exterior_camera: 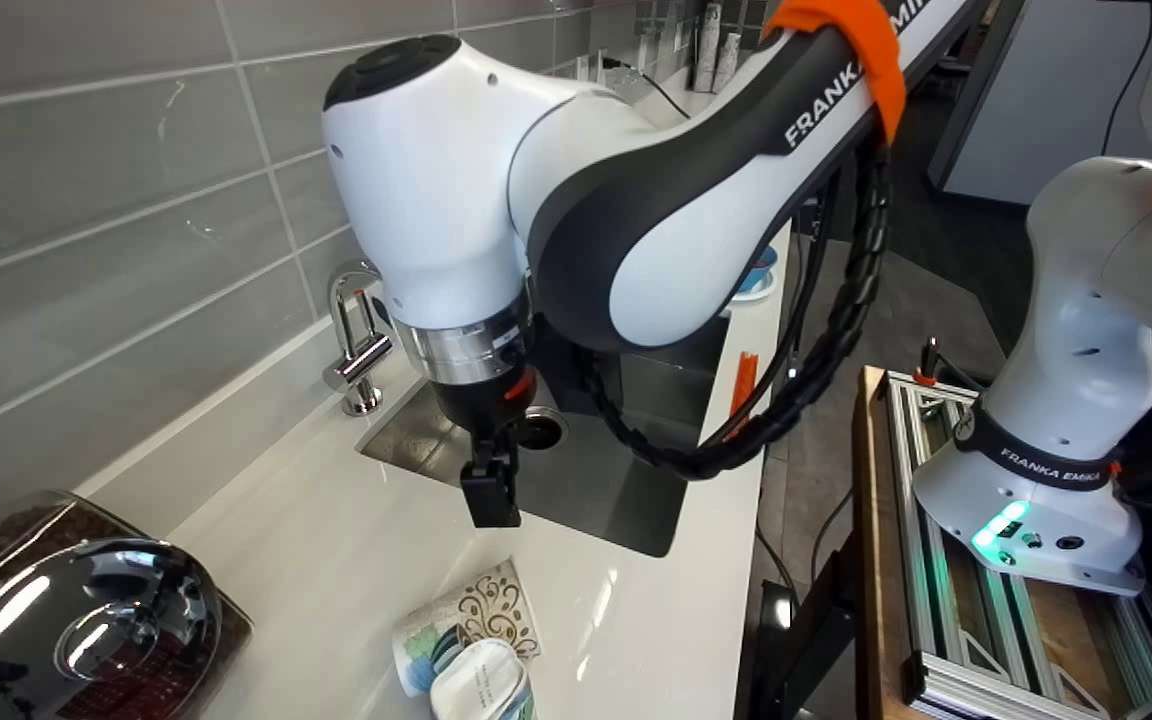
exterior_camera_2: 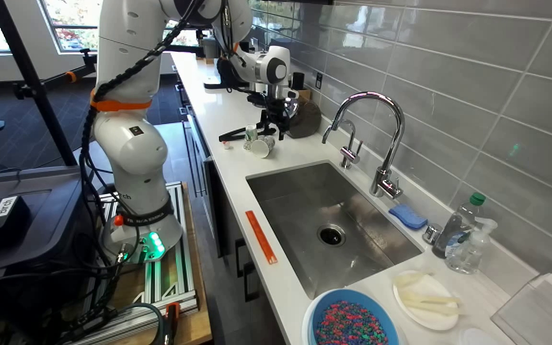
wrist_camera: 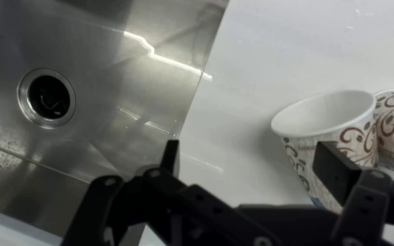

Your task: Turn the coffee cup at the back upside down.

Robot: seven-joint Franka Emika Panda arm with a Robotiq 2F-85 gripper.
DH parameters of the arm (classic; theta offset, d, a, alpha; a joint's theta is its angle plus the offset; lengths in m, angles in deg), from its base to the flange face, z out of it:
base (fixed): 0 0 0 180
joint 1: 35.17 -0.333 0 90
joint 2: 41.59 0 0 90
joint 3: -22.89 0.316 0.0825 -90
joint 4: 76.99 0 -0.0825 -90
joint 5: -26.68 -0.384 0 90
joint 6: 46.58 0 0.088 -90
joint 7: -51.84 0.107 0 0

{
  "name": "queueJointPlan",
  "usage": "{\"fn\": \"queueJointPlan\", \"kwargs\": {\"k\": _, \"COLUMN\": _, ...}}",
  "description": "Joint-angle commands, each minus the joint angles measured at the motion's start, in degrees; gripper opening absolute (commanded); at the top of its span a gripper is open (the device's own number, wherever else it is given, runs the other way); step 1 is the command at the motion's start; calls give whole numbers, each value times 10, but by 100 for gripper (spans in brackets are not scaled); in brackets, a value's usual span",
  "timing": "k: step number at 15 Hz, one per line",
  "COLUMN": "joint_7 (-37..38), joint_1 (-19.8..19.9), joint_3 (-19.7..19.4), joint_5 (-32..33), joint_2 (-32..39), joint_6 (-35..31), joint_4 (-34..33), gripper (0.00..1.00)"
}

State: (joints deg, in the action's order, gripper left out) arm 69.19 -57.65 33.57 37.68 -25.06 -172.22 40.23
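In an exterior view, your gripper (exterior_camera: 492, 498) hangs above the counter (exterior_camera: 306, 580), seen edge-on, so how far it is spread doesn't show there. Below and apart from it, the tipped cup (exterior_camera: 481, 605), a paper one, lies on its side, and the inverted cup (exterior_camera: 481, 682) stands just beside it, base up. (Which of them your task means by the one at the back, I can't tell you.) A lidded jar (exterior_camera: 86, 620) sits nearby.

In an exterior view, you can see the tipped cup's open mouth turned toward the sink (exterior_camera_2: 300, 206), with green print on the inverted cup. An orange strip (exterior_camera_2: 261, 237) lies between the sink and the counter's edge, and a blue bowl (exterior_camera_2: 348, 294) of coloured bits stands beside the sink.

In the wrist view, your fingers (wrist_camera: 171, 157) stand wide apart; one shows in front of the tipped cup's side.
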Motion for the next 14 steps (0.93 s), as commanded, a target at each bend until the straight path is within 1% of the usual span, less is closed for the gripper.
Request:
{"fn": "queueJointPlan", "kwargs": {"k": 1, "joint_7": -53, "joint_1": 13, "joint_3": 15, "joint_5": -6, "joint_2": 20, "joint_6": 4, "joint_4": -43, "gripper": 100}}
{"fn": "queueJointPlan", "kwargs": {"k": 9, "joint_7": -151, "joint_1": 2, "joint_3": 36, "joint_5": -6, "joint_2": 106, "joint_6": 11, "joint_4": -144, "gripper": 100}}
{"fn": "queueJointPlan", "kwargs": {"k": 14, "joint_7": -183, "joint_1": -13, "joint_3": 48, "joint_5": -7, "joint_2": 158, "joint_6": 20, "joint_4": -195, "gripper": 100}}
